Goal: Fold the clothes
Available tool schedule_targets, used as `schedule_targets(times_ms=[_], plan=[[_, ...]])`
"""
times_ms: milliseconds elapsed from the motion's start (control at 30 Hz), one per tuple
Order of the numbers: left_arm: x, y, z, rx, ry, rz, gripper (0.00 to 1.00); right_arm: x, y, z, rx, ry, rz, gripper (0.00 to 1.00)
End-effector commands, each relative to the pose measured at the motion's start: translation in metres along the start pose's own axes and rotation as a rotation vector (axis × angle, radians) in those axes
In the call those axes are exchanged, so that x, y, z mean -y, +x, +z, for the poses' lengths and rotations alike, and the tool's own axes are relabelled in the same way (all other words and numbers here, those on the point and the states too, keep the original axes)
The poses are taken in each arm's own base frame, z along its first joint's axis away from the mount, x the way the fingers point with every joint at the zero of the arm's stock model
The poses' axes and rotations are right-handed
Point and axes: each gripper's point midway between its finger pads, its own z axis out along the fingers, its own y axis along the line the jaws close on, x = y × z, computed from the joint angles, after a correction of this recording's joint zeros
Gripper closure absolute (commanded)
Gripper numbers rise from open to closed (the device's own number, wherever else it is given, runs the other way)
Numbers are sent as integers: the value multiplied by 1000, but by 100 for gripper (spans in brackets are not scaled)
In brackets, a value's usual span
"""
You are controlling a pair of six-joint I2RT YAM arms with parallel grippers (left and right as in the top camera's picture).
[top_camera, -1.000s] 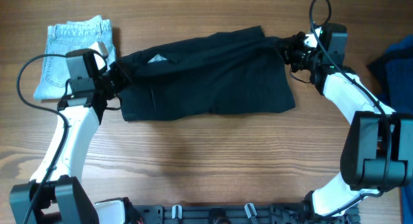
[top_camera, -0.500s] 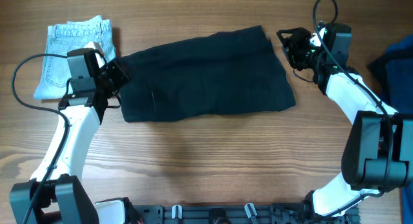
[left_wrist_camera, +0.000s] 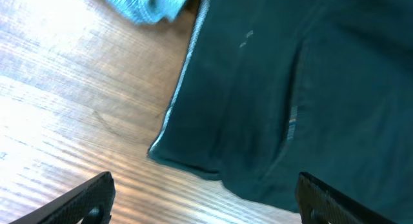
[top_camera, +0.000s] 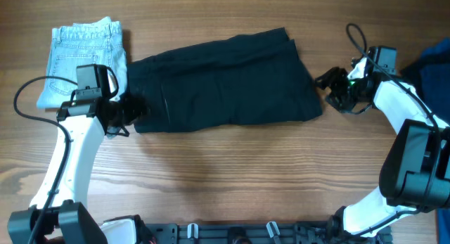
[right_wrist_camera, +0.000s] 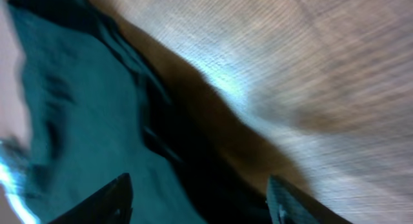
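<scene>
A dark garment (top_camera: 225, 79) lies flat in the middle of the table, folded in half lengthwise. My left gripper (top_camera: 135, 110) hangs open at its near left corner. In the left wrist view the gripper (left_wrist_camera: 205, 208) has its fingertips (left_wrist_camera: 87, 198) wide apart, the left one over bare wood and the right one over the garment, with the garment's edge (left_wrist_camera: 271, 95) between them. My right gripper (top_camera: 329, 84) stands open just off the garment's right edge. In the right wrist view that gripper (right_wrist_camera: 200, 208) is spread over the dark cloth (right_wrist_camera: 71, 114) and its shadowed border, holding nothing.
Folded light-blue jeans (top_camera: 81, 54) lie at the far left, close behind my left arm, and show in the left wrist view as jeans (left_wrist_camera: 145, 3). A blue cloth (top_camera: 432, 65) sits at the right table edge. Bare wooden table (top_camera: 225, 174) stretches in front of the garment.
Both grippers have let go of the garment's far corners and opened. The cloth has dropped flat. Both arms have moved toward the near side, the right one also outward.
</scene>
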Motion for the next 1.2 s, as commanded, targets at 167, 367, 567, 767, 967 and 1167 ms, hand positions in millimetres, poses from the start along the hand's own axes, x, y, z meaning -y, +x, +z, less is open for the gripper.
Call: schedule_targets(times_ms=[167, 367, 567, 767, 967, 1167], plan=[[-27, 19, 47, -127, -104, 0, 7, 3, 40, 32, -103, -18, -324, 31], [-30, 18, 70, -150, -112, 15, 21, -1, 59, 43, -135, 7, -449, 93], [-29, 15, 73, -141, -108, 17, 68, 111, 48, -3, -75, 546, -6, 96], [-19, 16, 73, -153, -50, 13, 49, 125, 61, -17, -165, 525, 16, 45], [31, 22, 68, -199, 242, 113, 5, 127, 65, -18, -188, 526, 3, 34], [53, 33, 90, -282, 395, 100, 14, 121, 68, -16, -207, 490, 1, 36]])
